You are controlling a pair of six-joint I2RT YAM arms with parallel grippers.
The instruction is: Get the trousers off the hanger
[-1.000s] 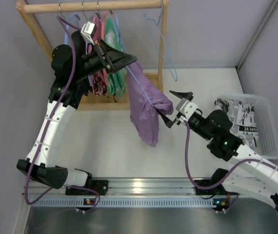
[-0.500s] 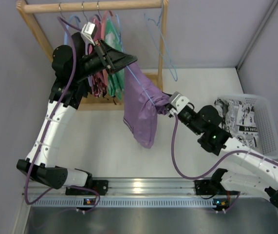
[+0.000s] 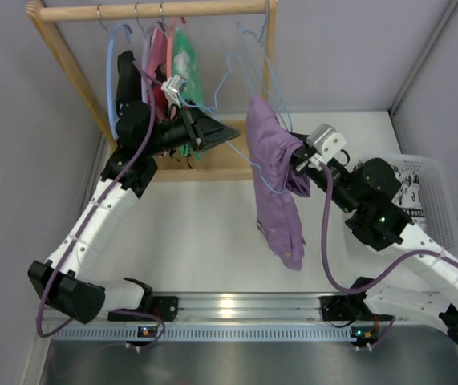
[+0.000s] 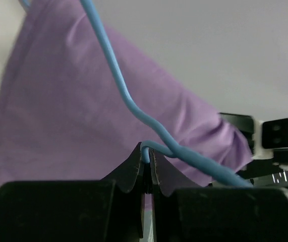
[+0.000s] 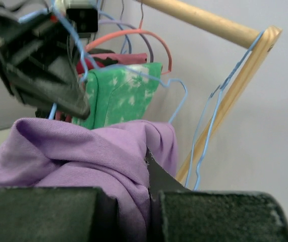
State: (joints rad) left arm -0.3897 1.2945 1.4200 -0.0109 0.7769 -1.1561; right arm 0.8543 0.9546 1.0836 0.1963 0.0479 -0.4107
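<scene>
With my left tool (image 4: 146, 151) clenched on the light-blue wire hanger (image 4: 118, 80), my right tool (image 5: 149, 169) grips the lilac trousers (image 3: 277, 200), which drape lengthwise toward the desk (image 3: 188, 233) on the right arm's side.

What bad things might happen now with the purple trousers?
The hanger wire sits only at the very tips of the left end effector, so it might slip out. The trousers, pinched by the right end effector, lie against the wire and might snag, dragging the hanger along.
</scene>
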